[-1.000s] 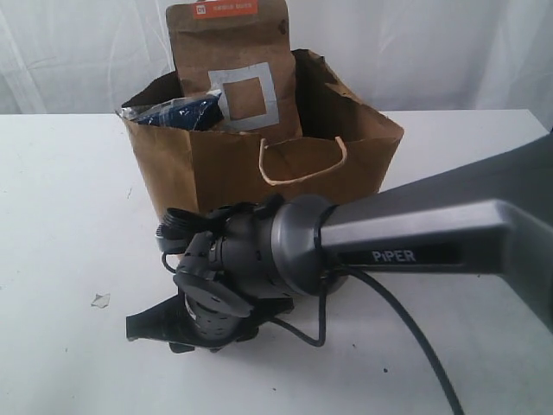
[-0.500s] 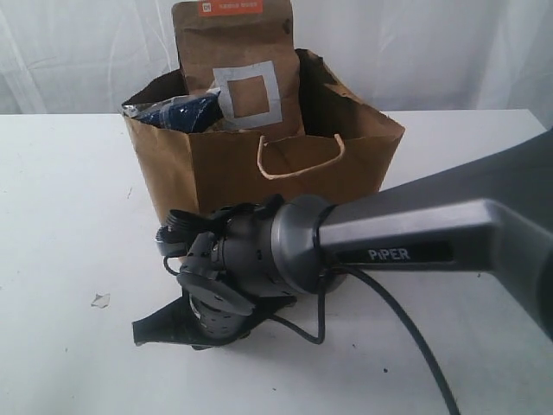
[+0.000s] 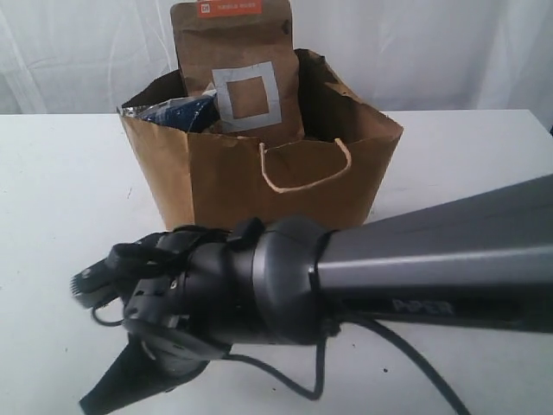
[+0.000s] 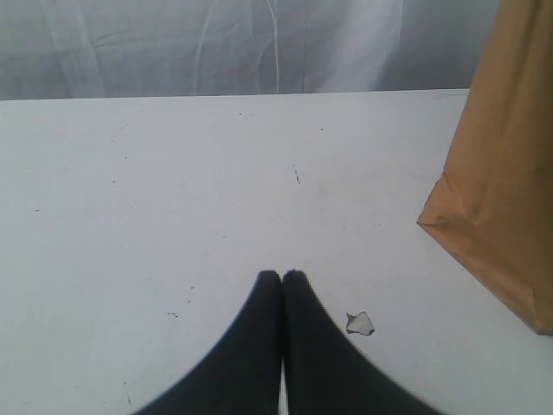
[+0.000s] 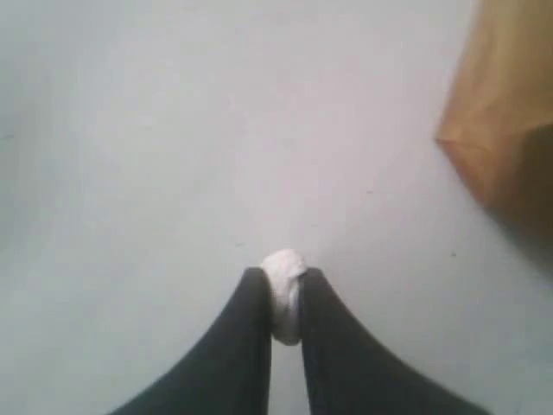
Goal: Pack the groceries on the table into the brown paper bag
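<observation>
Right wrist view gives you the fact that matters: the right gripper (image 5: 283, 277) has its jaws pinched on a small white lump (image 5: 283, 301) that pokes out past the tips. You cannot tell what it is from here, but small as it looks, it is likely one of the groceries. On the exterior view that gripper sits low in the foreground over the table (image 3: 60, 190). The bag (image 3: 225, 177) stands at about 1 o'clock from it, well apart, upright with its mouth facing up. Inside the bag are the pouch (image 3: 233, 60), standing tall above the rim, and the noodle packet (image 3: 177, 112), poking out at the 10 o'clock corner. If the lump is meant to go in, your move is probably up and toward 1 o'clock, clearing the near wall before you let go. The free gap looks to be on the 3 o'clock side of the pouch. The left gripper (image 4: 282, 277) has its jaws together on nothing, over bare table, with a white crumb (image 4: 359, 323) just beside the tips. The right arm is the loaded one, so it is the one to move. You see no other groceries on the table, though the arm hides much of it.
</observation>
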Available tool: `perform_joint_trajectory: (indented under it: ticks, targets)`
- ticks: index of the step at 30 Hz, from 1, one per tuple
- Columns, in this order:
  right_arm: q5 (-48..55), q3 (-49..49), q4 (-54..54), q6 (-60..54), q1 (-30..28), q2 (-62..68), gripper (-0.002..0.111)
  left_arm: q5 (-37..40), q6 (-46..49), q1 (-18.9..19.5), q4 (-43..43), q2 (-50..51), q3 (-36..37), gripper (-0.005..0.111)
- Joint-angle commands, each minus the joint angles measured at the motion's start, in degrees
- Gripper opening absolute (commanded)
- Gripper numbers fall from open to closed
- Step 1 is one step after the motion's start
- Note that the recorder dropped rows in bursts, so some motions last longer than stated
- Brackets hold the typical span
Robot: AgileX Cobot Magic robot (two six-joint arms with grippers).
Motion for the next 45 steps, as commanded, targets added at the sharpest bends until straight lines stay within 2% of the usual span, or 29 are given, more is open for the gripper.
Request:
perform_joint_trajectory:
  ticks: [1, 6, 9, 13, 19, 26, 32, 39, 43, 45]
  targets:
    - [1.66, 0.22, 0.06, -8.02, 5.43, -6.08, 0.000, 0.09, 0.00, 0.13, 0.05, -0.27, 0.21, 0.000]
    - [-0.12, -2.12, -0.36, -14.79, 9.09, -12.35, 0.000, 0.09, 0.00, 0.13, 0.05, -0.27, 0.21, 0.000]
    - [0.01, -5.66, -1.76, -15.94, 9.09, -15.15, 0.000, 0.09, 0.00, 0.13, 0.05, -0.27, 0.21, 0.000]
    - [4.37, -10.45, -8.87, -15.55, 7.24, -18.49, 0.000, 0.09, 0.00, 0.13, 0.05, -0.27, 0.21, 0.000]
    - [14.16, -13.63, -15.83, -14.09, -1.36, -22.61, 0.000, 0.09, 0.00, 0.13, 0.05, -0.27, 0.21, 0.000]
    - [15.79, -14.01, -15.76, -14.10, -13.23, -23.57, 0.000, 0.09, 0.00, 0.13, 0.05, -0.27, 0.21, 0.000]
    - [15.54, -14.01, -14.43, -14.35, -18.59, -22.02, 0.000, 0.09, 0.00, 0.13, 0.05, -0.27, 0.21, 0.000]
    - [13.99, -14.01, -7.55, -18.68, -21.52, -19.02, 0.000, 0.09, 0.00, 0.13, 0.05, -0.27, 0.21, 0.000]
    - [13.22, -14.01, -7.41, -18.68, -21.52, -17.97, 0.016, 0.09, 0.00, 0.13, 0.05, -0.27, 0.21, 0.000]
    - [12.45, -14.01, -7.53, -18.55, -21.52, -17.97, 0.030, 0.09, 0.00, 0.13, 0.05, -0.27, 0.21, 0.000]
